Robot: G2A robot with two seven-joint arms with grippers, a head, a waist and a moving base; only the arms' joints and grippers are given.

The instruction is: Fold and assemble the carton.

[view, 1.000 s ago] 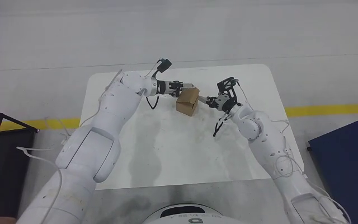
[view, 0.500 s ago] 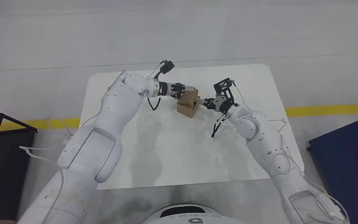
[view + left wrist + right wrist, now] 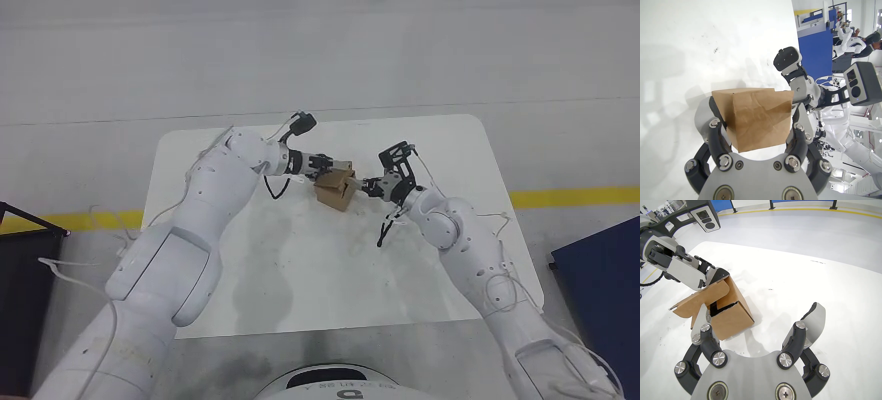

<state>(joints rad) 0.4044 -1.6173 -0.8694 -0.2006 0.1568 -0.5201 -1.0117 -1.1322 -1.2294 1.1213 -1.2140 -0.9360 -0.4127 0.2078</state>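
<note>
Left tool (image 3: 322,165): clamped on the top end of carton (image 3: 335,188), upper centre of frame. Placement: above counter (image 3: 300,270), between tools. Risk: flap pressure may twist it from that shallow grip, or crease a wall. Unclosed flaps face right; near cubic, long axis unclear. Right tool (image 3: 368,185): spread wide, empty, one finger at a flap.

The carton (image 3: 761,121) is matt brown cardboard, creased. The worktop (image 3: 791,275) is smooth, white and scuffed. The left claw (image 3: 756,111) has brushed metal and matt black pads (image 3: 716,109).
</note>
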